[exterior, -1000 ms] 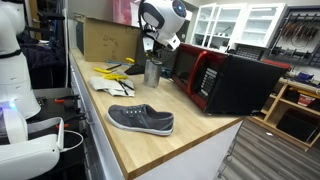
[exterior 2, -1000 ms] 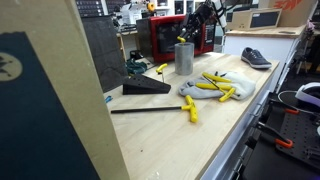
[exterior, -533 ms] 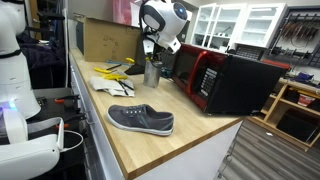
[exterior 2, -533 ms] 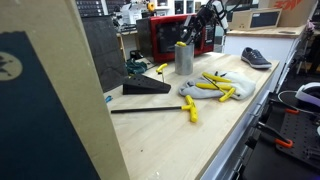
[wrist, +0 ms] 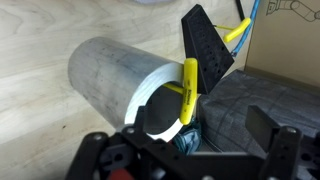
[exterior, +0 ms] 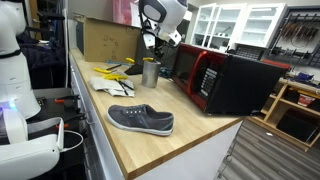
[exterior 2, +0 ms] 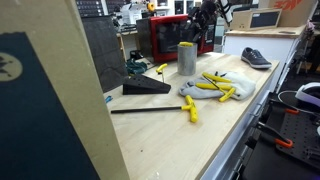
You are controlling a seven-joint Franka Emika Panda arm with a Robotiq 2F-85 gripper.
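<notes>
1. A workshop with one wooden bench [exterior: 125, 150] along the wall.
2. The pincer [exterior: 152, 45] hangs above the bench with its fingers spread, released and holding nothing.
3. Directly beneath it stands one metal cup [wrist: 115, 70], upright, its mouth facing the pincer.
4. One yellow-handled tool [wrist: 189, 85] stands in the cup, its long axis nearly vertical, leaning on the rim beside one finger.
5. Further out: several yellow tools [exterior 2: 215, 88] on a cloth, one microwave [exterior: 225, 80], one cardboard box [exterior: 105, 40] and one grey shoe [exterior: 140, 120].
</notes>
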